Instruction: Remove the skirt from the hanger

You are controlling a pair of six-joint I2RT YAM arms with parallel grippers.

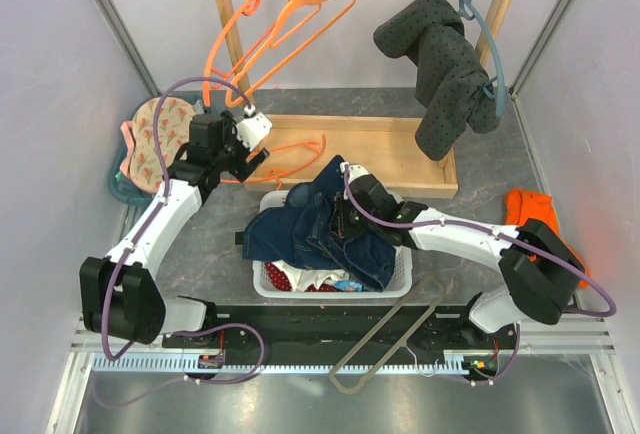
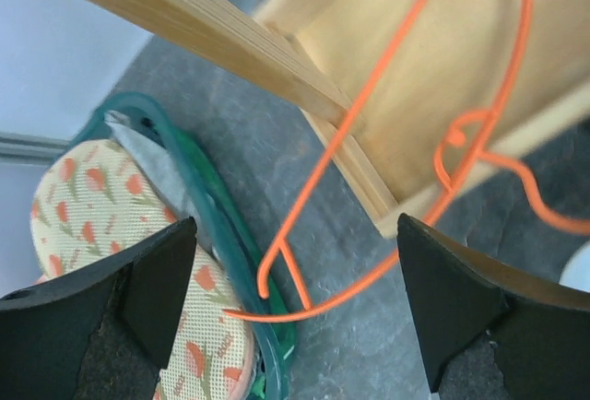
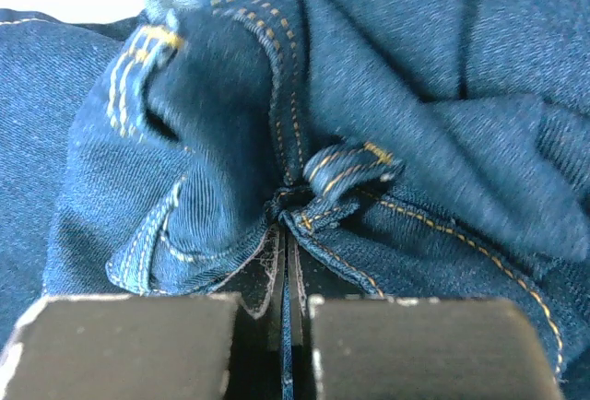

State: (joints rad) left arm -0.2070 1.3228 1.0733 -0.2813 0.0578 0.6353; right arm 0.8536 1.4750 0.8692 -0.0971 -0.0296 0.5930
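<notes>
top external: denim skirt lies in white basket (image 1: 403, 272) over other clothes | right wrist: right jaws clamped on a denim fold | left wrist: left jaws wide apart over orange hanger (image 2: 355, 125), lying across table (image 2: 258, 142) and wooden rack base (image 2: 433, 59)

Denim skirt heaped over other clothes in basket (image 1: 265, 284), rack base (image 1: 420, 154) behind, tabletop (image 1: 200, 254) open leftward

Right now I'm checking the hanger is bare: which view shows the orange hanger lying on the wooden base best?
Left wrist: the orange hanger fills the frame, bare. Top external shows it small, partly hidden by the left gripper. Right wrist shows only denim.
</notes>
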